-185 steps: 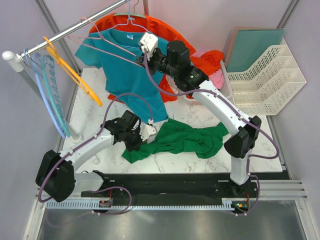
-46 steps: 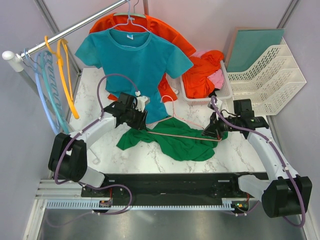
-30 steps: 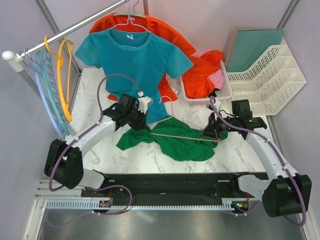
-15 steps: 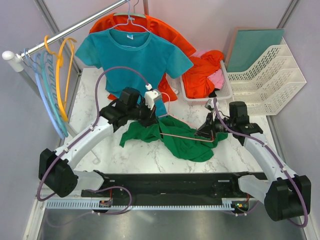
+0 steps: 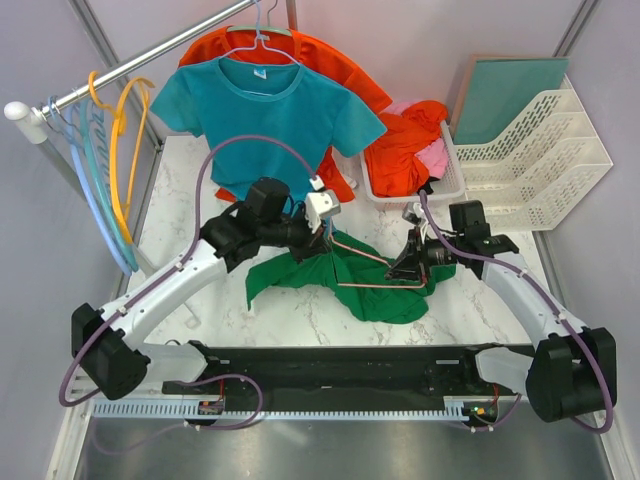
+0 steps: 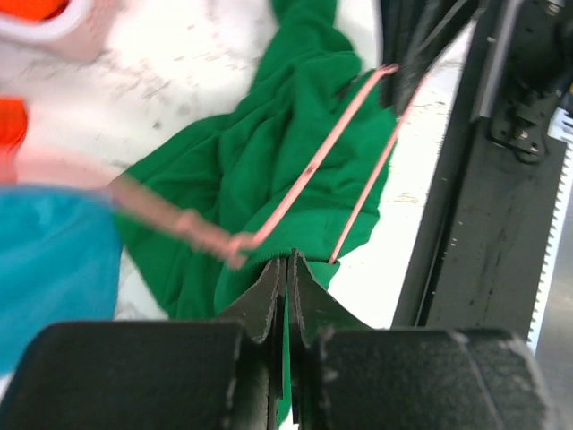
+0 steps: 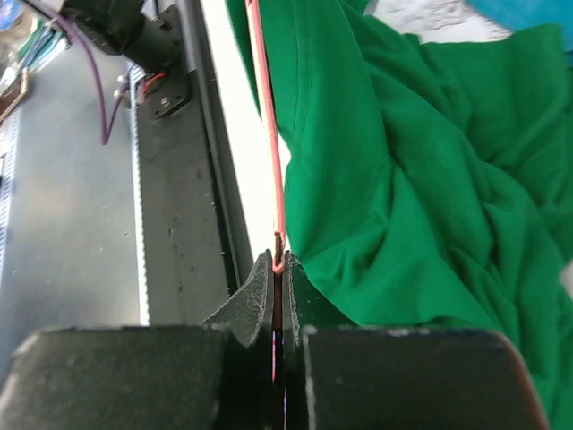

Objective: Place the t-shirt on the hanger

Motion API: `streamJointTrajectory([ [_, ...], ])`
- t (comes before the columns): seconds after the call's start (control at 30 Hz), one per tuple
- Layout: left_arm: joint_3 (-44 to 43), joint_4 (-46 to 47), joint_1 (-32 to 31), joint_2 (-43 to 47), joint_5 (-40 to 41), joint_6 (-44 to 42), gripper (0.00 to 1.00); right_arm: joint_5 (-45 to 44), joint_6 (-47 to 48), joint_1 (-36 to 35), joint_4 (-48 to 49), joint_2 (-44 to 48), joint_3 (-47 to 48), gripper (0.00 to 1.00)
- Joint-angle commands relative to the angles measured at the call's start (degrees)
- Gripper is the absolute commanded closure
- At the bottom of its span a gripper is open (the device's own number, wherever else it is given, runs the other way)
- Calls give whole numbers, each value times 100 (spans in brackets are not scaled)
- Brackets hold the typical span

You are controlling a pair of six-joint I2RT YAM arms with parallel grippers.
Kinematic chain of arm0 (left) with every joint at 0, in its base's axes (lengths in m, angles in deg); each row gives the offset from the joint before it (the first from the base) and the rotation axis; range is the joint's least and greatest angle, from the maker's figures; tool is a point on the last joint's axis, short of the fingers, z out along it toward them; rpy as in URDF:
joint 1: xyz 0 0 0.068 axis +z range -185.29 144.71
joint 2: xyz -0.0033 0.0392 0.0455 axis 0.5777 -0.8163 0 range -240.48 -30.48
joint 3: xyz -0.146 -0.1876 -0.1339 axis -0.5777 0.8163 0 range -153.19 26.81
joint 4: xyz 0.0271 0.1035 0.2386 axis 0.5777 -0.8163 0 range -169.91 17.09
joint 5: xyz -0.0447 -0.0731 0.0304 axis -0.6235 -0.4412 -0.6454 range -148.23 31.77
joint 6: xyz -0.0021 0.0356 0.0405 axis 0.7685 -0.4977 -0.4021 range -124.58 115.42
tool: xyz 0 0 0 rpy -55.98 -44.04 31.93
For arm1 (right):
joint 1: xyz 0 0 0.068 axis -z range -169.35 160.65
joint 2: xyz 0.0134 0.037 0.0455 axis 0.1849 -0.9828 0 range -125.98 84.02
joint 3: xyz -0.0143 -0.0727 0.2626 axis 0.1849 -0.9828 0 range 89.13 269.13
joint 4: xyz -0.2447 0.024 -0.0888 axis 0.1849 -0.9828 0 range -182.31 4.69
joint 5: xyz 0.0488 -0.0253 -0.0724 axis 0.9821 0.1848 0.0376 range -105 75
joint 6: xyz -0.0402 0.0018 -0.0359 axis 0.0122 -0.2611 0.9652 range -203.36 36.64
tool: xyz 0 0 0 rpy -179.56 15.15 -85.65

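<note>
Your left gripper [image 5: 325, 237], clenched on the t-shirt [image 5: 365, 295], is lifting its edge higher off the table [image 5: 180, 205] than a second ago, toward the hanger [image 6: 313, 167] your right gripper [image 5: 405, 268] is pinching, so threading is starting.

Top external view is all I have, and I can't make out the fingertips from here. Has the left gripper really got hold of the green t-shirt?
Observer: Yes. In the left wrist view the left gripper is shut, with a strip of the t-shirt pinched between its jaws.
Operator: And the right one, cloth or wire?
Observer: Wire only. The right gripper is shut on an end of the hanger. The cloth lies beside it, not in its grip.
Operator: Is the hanger inside the t-shirt yet?
Observer: Its far end is, as the left wrist view shows. One pink wire goes in under the edge of the green cloth.
</note>
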Motion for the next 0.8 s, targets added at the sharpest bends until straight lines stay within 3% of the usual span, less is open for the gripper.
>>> streamJointTrajectory([
  [0.0, -473, 171, -460, -22, -231, -493, 96, 741, 221, -226, -42, -12, 216, 100],
  [0.03, -534, 127, -478, -92, -240, -493, 95, 759, 212, -244, -33, -12, 225, 100],
  [0.13, -789, -355, -487, -172, -205, -633, 79, 777, 107, -244, -33, -39, 286, 100],
  [0.17, -842, -705, -479, -119, -83, -695, 68, 750, 72, -227, -50, -30, 304, 100],
  [0.23, -659, -910, -382, 319, -47, -757, 58, 776, 36, -183, -42, 5, 313, 100],
  [0.27, -284, -902, -217, 608, -64, -748, 45, 803, 28, -174, -42, 14, 304, 100],
  [0.37, 333, -1006, 57, 1646, 198, -958, 22, 864, -8, -147, -42, -4, 278, 100],
  [0.5, 554, -2129, 750, 2077, 655, -1826, 17, 882, -8, -138, -50, -21, 330, 100],
  [0.6, 827, -2438, 1243, 2263, 1183, -2399, 16, 908, -25, -121, -50, -30, 444, 100],
  [0.7, 898, -2440, 1446, 2447, 1219, -2716, 16, 970, -34, -112, -42, -30, 506, 100],
  [0.77, 688, -2484, 1438, 2334, 818, -2796, 16, 1031, 10, -121, -50, -12, 506, 100],
])
